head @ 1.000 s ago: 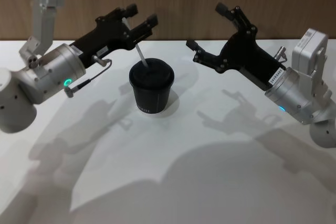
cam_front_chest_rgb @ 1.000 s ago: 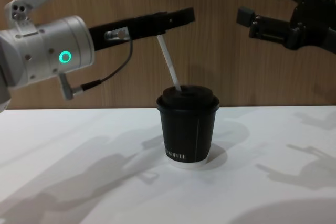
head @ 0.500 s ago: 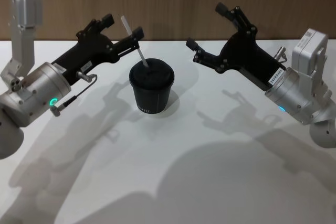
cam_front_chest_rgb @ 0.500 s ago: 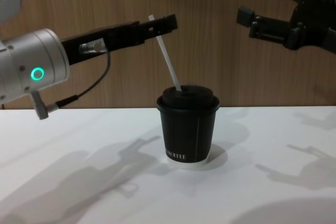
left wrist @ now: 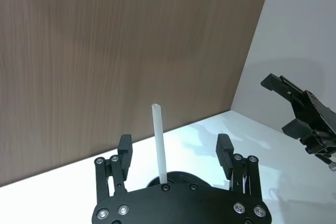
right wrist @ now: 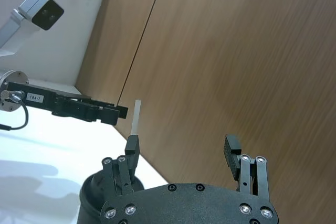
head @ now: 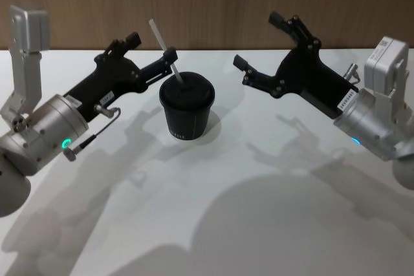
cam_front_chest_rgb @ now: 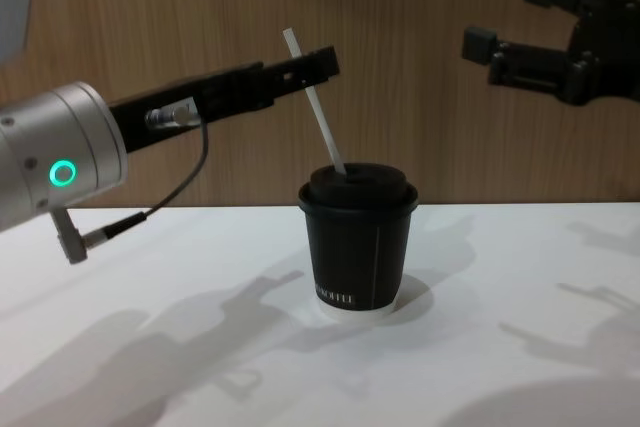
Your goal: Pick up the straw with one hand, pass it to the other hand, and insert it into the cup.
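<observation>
The cup point(head: 187, 106) stands upright on the white table point(head: 259, 224), lid on, and the straw point(head: 165, 52) sticks out of the lid, leaning back and toward the robot's left. In the chest view the straw point(cam_front_chest_rgb: 315, 107) rises from the lid's top to above the left gripper's fingers.

The left gripper point(head: 152, 48) hangs above the table just left of the cup, reaching toward the straw's upper part. Its fingers are spread wide, one on each side of the straw; in the left wrist view the straw point(left wrist: 159, 148) stands free between them, touching neither.

The right gripper point(head: 260, 41) hangs in the air to the right of the cup, well apart from it, fingers wide and holding nothing.
</observation>
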